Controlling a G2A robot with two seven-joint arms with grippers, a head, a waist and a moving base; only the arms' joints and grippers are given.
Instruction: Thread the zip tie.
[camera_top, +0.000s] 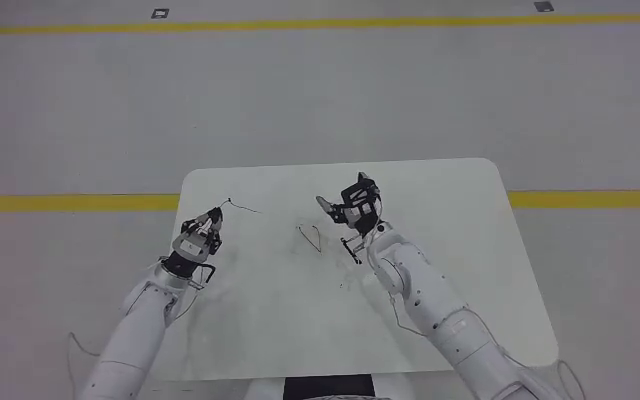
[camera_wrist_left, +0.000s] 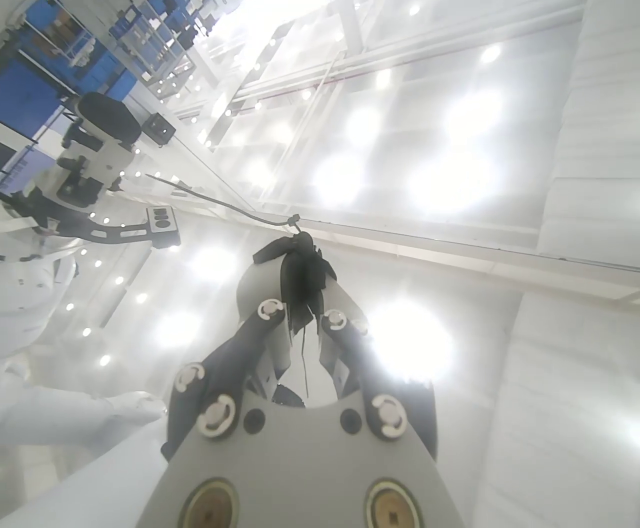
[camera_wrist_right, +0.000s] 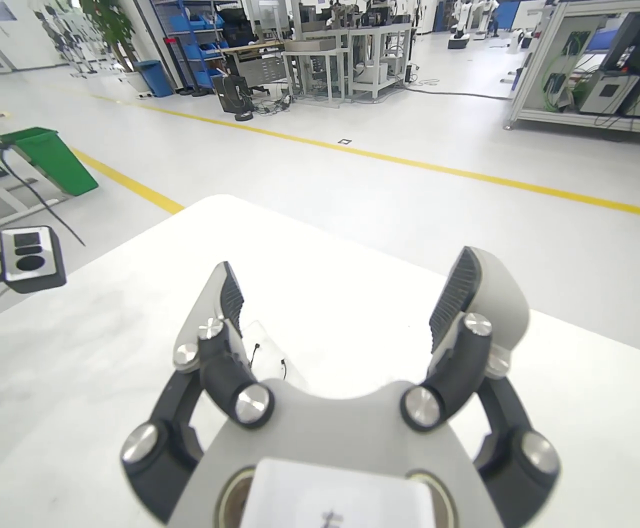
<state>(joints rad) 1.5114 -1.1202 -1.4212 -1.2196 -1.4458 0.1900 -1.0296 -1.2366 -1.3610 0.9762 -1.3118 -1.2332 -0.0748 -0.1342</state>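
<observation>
Top view: left gripper (camera_top: 208, 222) at lower left of the frame, over a white table (camera_top: 450, 200), pinched tight on a black zip tie (camera_top: 243, 207).
Free length of the held tie sticks out toward the upper right, past the fingertips. At centre frame a second tie (camera_top: 307, 239) lies on the table, bent into a V. Just right of it, right gripper (camera_top: 343, 192) has its fingers (camera_wrist_right: 457, 285) spread wide, holding nothing.
</observation>
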